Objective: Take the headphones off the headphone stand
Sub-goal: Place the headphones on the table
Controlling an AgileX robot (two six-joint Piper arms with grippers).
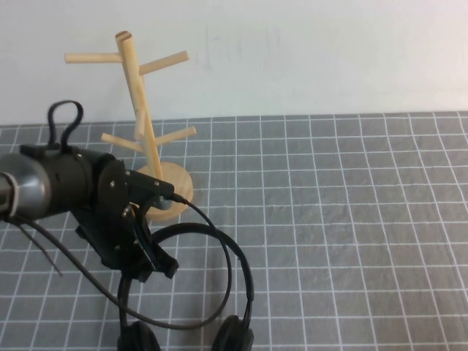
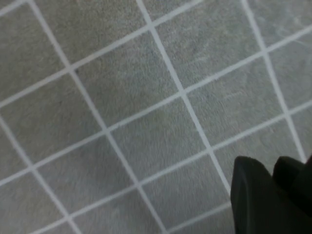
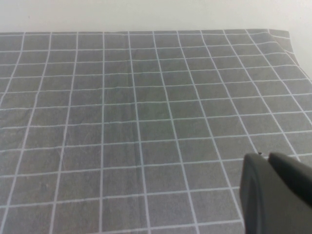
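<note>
The black headphones (image 1: 241, 272) are held just over the grey checked mat near its front edge, off the stand, with the ear cups toward the front. The light wooden headphone stand (image 1: 143, 111) stands behind them at the back left with bare pegs. My left gripper (image 1: 167, 268) hangs low at the left side of the headband. In the left wrist view its fingers (image 2: 251, 195) are together with only mat in sight, and the left gripper (image 2: 273, 168) holds the headphones by the headband. My right gripper (image 3: 265, 158) is shut and empty over bare mat; it is out of the high view.
The left arm's black cable (image 1: 219, 241) loops across the headband. The stand's round base (image 1: 178, 183) sits just behind the left wrist. The white wall (image 1: 329, 51) closes the back. The mat (image 1: 351, 219) runs to the right.
</note>
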